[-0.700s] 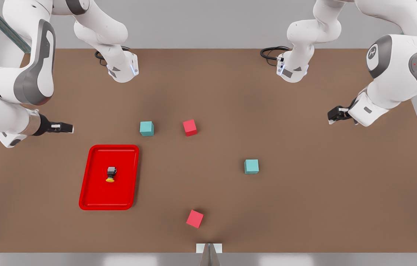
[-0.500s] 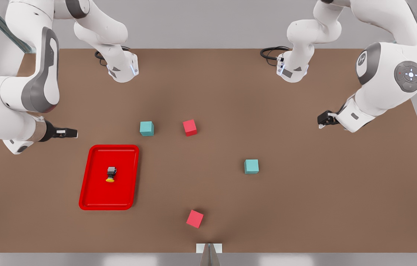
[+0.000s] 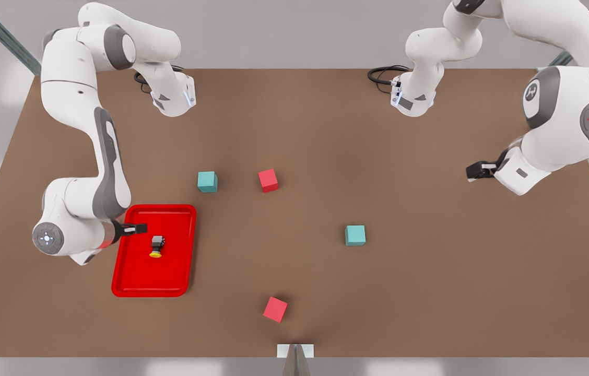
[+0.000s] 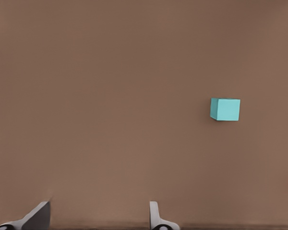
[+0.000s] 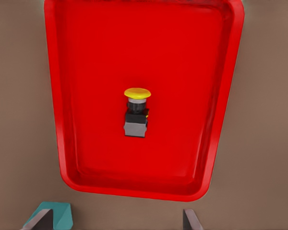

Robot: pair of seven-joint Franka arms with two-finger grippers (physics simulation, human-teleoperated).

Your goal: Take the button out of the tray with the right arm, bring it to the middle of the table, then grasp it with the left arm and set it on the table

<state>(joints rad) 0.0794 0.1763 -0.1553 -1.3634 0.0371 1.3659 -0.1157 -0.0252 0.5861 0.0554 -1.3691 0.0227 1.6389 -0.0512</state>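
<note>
**Small, rigid button lying on its side**

The button point(image 3: 156, 246) lies mid-tray point(image 3: 174, 284), cap toward the near edge. It looks light and hard; the boxy grey body offers flat sides, the rounded cap would slip. The right tool point(image 3: 137, 228) hovers over the tray's left rim, spread wide. The left tool point(image 3: 474, 171), also wide, waits far right over the surface point(image 3: 430, 292).

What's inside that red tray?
Just one small button with a yellow cap, lying on its side on the floor of the tray. The right gripper hangs open over the tray's edge and covers a bit of it.

Button point(image 5: 136, 111) lying inside tray point(image 5: 77, 96)
</note>
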